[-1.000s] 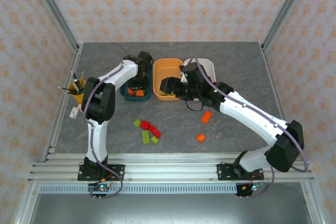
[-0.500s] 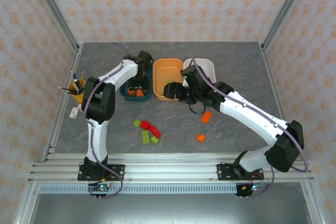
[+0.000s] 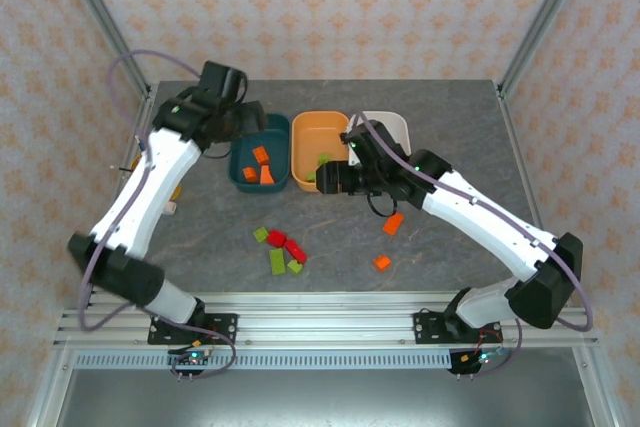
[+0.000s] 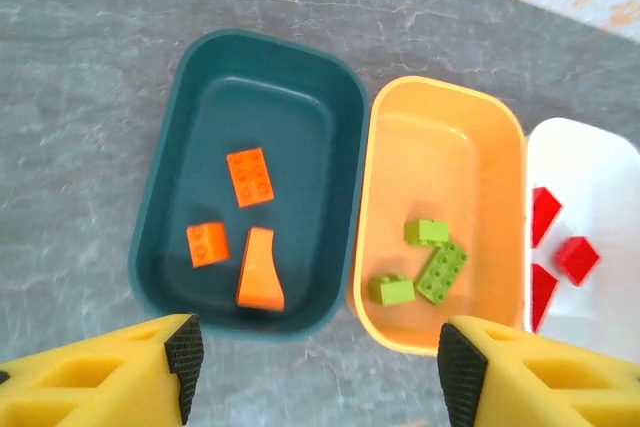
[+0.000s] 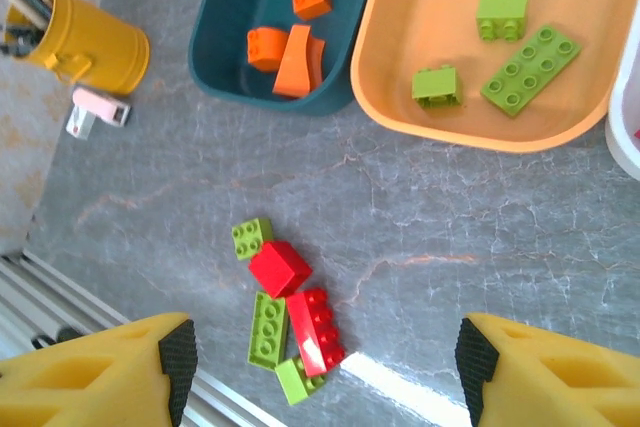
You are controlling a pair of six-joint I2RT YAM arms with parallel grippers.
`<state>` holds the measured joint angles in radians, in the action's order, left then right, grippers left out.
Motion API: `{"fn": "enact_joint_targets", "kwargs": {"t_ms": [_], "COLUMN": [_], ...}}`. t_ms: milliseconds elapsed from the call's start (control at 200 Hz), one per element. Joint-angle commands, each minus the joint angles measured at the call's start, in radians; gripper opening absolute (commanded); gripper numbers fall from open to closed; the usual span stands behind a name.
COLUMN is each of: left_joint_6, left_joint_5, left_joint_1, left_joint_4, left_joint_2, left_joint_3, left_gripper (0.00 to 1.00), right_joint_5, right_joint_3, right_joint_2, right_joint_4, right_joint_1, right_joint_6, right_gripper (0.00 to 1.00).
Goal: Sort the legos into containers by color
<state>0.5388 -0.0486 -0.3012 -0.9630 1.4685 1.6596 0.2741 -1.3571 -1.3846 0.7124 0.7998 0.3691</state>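
Overhead, the left fingers (image 3: 252, 119) hang over the far left corner of the teal tub (image 4: 160, 237), spread well apart with nothing between them. The right fingers (image 3: 330, 179) hover at the near edge of the orange tub (image 4: 430, 147), also wide apart and holding nothing.

Three tubs stand in a row, close side by side: teal on the left, orange in the middle, and the white tub (image 4: 600, 187) on the right. Inside the teal tub lie three orange bricks (image 4: 250, 177), one of them a wedge-like piece. The orange tub holds three green bricks (image 4: 441, 270), grouped toward its near part. Along the visible left side of the white tub lie red bricks (image 4: 577, 257); the left wrist view cuts off the rest of that tub.

On the bare tabletop (image 5: 480, 247), nearer the arms' bases than the tubs, sits a loose cluster (image 5: 285, 307) of three green and two red pieces, lying against one another. Two more orange pieces (image 3: 393, 222) lie apart to the right, below the right arm.

Left of the teal tub stands a yellow cup (image 5: 85, 47) of pencils, with a small pale block (image 5: 95, 112) just beside it.
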Motion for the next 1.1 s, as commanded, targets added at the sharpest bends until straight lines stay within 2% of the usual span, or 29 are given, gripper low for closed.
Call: {"fn": "enact_joint_targets", "kwargs": {"t_ms": [0, 190, 380, 495, 530, 666, 841, 1096], "left_joint_6": [0.127, 0.259, 0.387, 0.458, 0.47, 0.486, 0.484, 0.479], "left_joint_5": [-0.007, 0.031, 0.002, -0.021, -0.023, -0.011, -0.021, -0.038], "left_joint_1": [-0.014, -0.061, -0.073, -0.075, -0.075, -0.075, -0.075, -0.075], "left_joint_4": [-0.001, -0.052, -0.16, -0.233, -0.254, -0.304, -0.296, -0.267], "left_joint_2": [-0.124, -0.472, -0.834, -0.991, -1.025, -1.094, -1.096, -1.086], "left_joint_3": [-0.16, -0.464, -0.706, -0.771, -0.779, -0.773, -0.764, -0.77], "left_gripper": [0.68, 0.71, 0.79, 0.98, 0.99, 0.99, 0.99, 0.98], "right_joint_5": [-0.039, -0.033, -0.066, -0.107, -0.122, -0.159, -0.199, -0.168], "right_joint_3": [-0.044, -0.117, -0.309, -0.437, -0.47, -0.559, -0.603, -0.631], "right_joint_2": [-0.03, -0.246, -0.521, -0.673, -0.712, -0.826, -0.901, -0.935], "right_joint_4": [0.058, 0.105, 0.197, 0.266, 0.287, 0.336, 0.358, 0.339], "right_joint_1": [0.073, 0.214, 0.304, 0.315, 0.315, 0.314, 0.312, 0.293], "right_joint_6": [-0.121, -0.223, -0.283, -0.281, -0.283, -0.291, -0.286, -0.257], "right_gripper": [0.71, 0.74, 0.75, 0.75, 0.75, 0.76, 0.73, 0.57]}}
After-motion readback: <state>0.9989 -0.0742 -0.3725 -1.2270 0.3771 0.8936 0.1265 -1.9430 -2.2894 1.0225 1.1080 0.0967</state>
